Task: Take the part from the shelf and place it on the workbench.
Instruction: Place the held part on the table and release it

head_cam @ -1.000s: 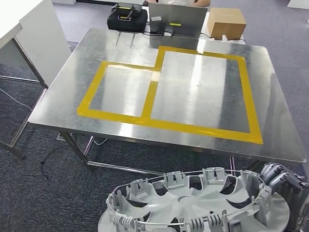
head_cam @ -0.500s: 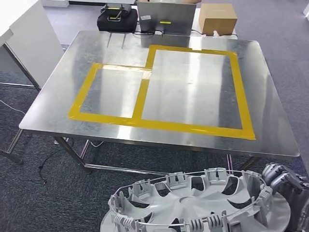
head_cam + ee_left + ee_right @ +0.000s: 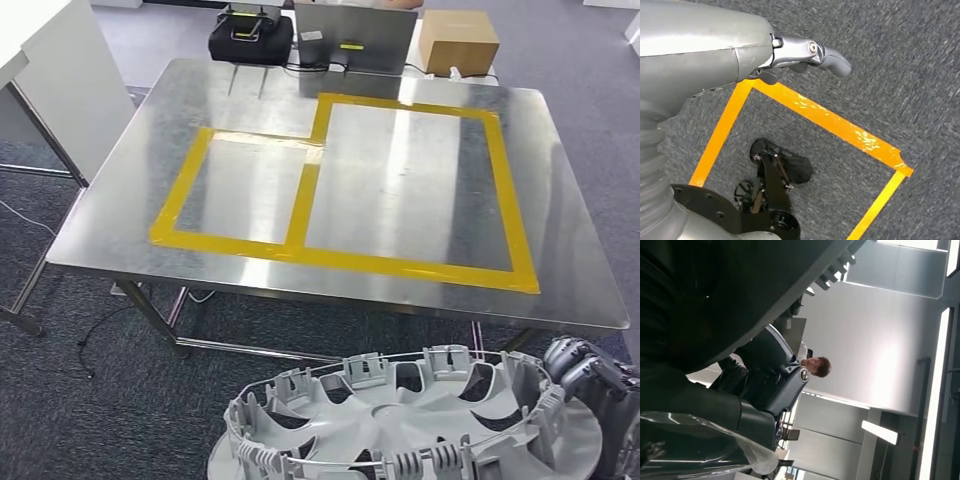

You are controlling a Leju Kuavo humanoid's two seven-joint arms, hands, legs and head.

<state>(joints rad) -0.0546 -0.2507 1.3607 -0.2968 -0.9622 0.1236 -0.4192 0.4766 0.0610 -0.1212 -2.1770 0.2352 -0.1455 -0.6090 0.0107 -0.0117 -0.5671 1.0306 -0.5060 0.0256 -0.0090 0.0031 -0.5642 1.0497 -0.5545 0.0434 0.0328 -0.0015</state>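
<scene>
A grey plastic wheel cover (image 3: pixel 392 420) with ribbed clips on its rim is held low at the front of the head view, inner side up. My right hand (image 3: pixel 592 375) grips its right rim. In the right wrist view that hand (image 3: pixel 768 380) lies against the part's dark underside (image 3: pixel 734 280). The steel workbench (image 3: pixel 573 260) stands just ahead, marked with two yellow tape rectangles (image 3: pixel 302 205), both bare. My left hand (image 3: pixel 802 50) hangs over the carpet with fingers stretched out and holds nothing.
At the workbench's far edge stand a black case (image 3: pixel 249 38), a grey laptop (image 3: pixel 355 38) and a cardboard box (image 3: pixel 458 42). A white table (image 3: pixel 68 80) is at the left. Orange floor tape (image 3: pixel 836 122) lies below my left hand. A person (image 3: pixel 817 366) stands in the background.
The whole head view has shifted slightly, so the camera moved; the workbench has shifted a little sideways in the picture. The wheel cover and my right hand keep their place in the picture.
</scene>
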